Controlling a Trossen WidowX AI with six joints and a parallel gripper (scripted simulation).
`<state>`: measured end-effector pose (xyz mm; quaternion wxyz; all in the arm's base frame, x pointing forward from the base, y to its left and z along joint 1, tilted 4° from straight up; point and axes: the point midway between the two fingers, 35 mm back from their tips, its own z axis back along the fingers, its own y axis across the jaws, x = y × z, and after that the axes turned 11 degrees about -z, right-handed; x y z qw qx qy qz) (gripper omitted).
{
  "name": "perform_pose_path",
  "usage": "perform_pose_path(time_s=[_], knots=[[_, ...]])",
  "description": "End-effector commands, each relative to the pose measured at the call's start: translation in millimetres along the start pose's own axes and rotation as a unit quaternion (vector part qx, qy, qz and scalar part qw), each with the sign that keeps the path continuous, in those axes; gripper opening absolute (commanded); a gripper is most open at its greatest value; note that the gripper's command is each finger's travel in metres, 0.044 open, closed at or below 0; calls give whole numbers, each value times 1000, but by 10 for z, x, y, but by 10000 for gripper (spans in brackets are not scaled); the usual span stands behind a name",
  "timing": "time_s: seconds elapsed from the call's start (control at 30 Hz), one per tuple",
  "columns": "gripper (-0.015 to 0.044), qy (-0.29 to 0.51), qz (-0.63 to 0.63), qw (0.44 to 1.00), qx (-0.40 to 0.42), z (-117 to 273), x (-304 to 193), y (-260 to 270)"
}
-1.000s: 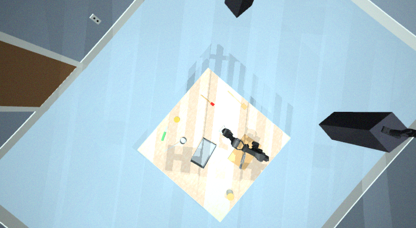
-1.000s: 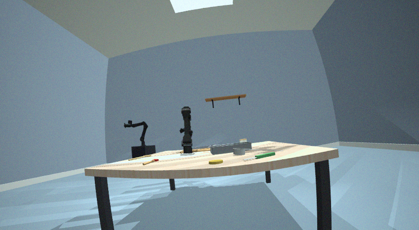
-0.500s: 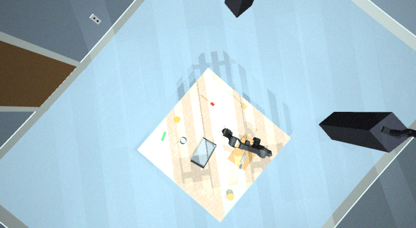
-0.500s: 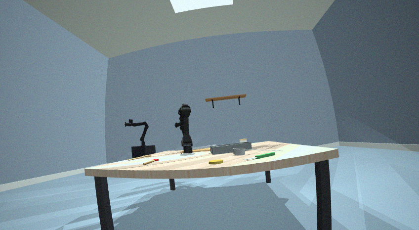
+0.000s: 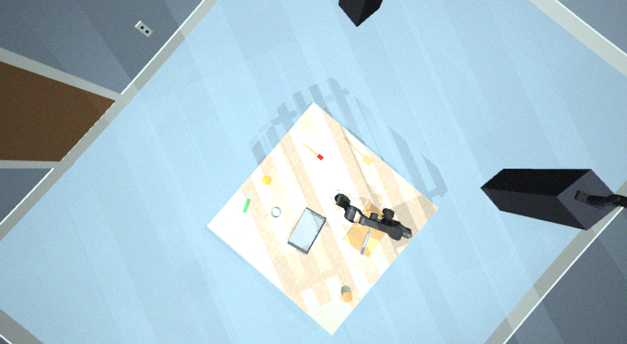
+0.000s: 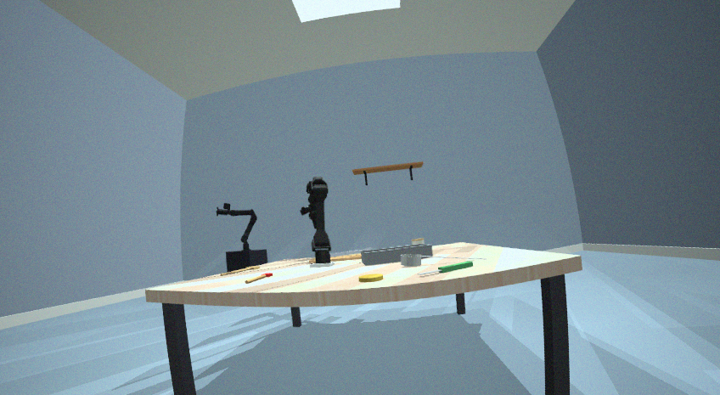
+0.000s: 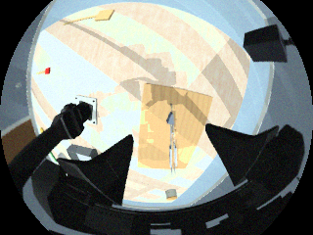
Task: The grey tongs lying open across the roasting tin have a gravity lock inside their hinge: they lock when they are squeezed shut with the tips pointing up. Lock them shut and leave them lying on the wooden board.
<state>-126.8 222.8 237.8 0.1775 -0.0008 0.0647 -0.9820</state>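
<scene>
Gripper: while it hangs above the wooden board, its fingers stand wide apart with nothing between them.
Grey tongs: lying on the wooden board, arms drawn close together, one end reaching the board's rim.
Board's place: near the lower-right edge of the table in the top view.
Roasting tin: farther toward the left corner, tongs off it.
Done: transfer and release; squeezing shut looks done.
Left: probably nothing, though the lock inside the hinge cannot be seen.
</scene>
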Motion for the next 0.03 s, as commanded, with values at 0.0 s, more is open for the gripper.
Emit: perform_pose_path(time_s=[0.0], knots=[[440,2,0,1000,1,4,-7,4]])
